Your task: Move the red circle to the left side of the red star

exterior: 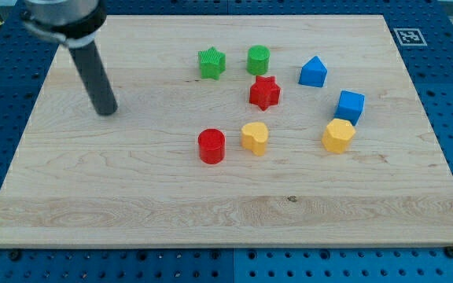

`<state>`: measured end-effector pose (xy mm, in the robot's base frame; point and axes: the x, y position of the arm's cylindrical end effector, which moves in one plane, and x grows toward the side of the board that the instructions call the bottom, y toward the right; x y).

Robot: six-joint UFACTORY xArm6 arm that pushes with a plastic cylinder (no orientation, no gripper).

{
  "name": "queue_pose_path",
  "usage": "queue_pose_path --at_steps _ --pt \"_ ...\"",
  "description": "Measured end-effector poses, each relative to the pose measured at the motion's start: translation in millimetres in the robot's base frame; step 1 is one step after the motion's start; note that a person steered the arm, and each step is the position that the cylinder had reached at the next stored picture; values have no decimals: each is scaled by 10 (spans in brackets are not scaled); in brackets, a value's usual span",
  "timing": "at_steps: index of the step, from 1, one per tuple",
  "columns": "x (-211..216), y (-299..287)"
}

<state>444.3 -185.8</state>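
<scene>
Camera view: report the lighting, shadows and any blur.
Camera view: even, soft light; the red circle and red star are sharp, with faint shadows. The rod's top is blurred; my tip stands far to the view's left of the blocks. No glare on the board.

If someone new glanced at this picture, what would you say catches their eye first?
Probably the thick dark rod coming down from the view's top left, with my tip resting on the wooden board well away from every block. Next, the bright cluster right of centre: the red star sits below the green star and green cylinder, with the red circle lower left of it, beside a yellow block.
</scene>
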Motion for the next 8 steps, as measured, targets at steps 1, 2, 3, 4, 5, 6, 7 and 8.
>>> queue_pose_path --at_steps 1,2,3,4,5,6,7,8 --pt "476 16" --pt "853 348" --pt "1044 977" --pt "1082 1640" --pt "1082 1750" --pt "1082 1748" --pt "1080 1748" --pt "1059 1740"
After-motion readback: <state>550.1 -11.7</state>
